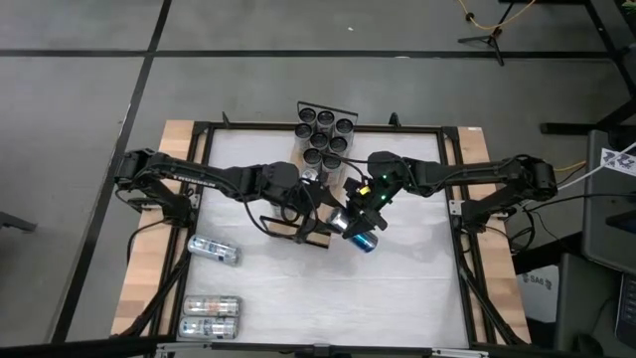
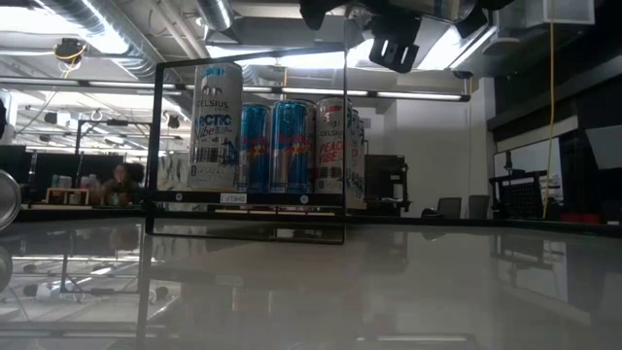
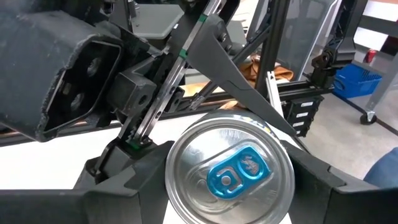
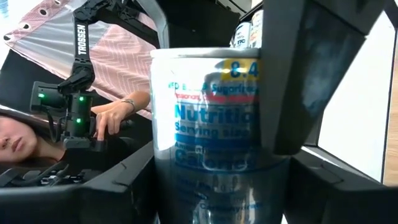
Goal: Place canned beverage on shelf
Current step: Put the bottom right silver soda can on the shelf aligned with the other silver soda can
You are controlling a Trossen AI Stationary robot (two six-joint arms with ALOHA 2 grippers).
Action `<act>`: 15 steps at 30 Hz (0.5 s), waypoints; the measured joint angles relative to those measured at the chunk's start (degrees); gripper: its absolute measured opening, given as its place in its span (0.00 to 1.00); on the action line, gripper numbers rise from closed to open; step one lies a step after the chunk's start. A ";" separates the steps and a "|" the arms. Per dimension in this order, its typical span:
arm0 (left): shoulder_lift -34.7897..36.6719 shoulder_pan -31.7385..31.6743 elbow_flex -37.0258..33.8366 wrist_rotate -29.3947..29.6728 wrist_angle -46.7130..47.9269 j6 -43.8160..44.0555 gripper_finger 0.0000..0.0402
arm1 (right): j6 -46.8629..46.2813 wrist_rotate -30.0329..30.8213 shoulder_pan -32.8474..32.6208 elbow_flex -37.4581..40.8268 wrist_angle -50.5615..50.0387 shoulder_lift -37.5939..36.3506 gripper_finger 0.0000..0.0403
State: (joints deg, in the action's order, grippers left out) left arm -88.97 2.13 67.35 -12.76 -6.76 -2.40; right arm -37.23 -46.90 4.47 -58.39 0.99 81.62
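- Three spare cans [image 1: 213, 250] lie flat at the table's left, not yet shelved.
- The left gripper [image 1: 320, 221] and right gripper [image 1: 370, 211] both clasp one blue-tabbed can [image 1: 363, 240], tilted above mid-table.
- Ahead, the shelf [image 1: 299, 147] already holds a cluster of upright cans [image 1: 325, 137].

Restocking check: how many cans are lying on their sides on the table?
3: one can lies alone near the table's left edge; a pair lies side by side at the front-left corner. The arms may hide others.
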 joint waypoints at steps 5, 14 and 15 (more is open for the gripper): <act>0.00 0.09 -0.02 -0.25 0.20 0.57 0.57 | 0.05 0.62 0.07 0.00 -0.55 0.00 0.76; 0.00 0.07 -0.04 -0.43 0.27 0.81 0.57 | -1.36 -3.24 2.66 0.01 -2.21 -0.72 0.97; 0.00 0.07 0.02 -0.43 0.62 0.81 0.57 | -1.17 -3.22 3.12 0.02 -2.20 -1.44 0.97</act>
State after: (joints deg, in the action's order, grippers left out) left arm -88.97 2.20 67.37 -13.19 -6.14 -1.58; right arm -38.41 -50.12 7.59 -58.37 -1.20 80.19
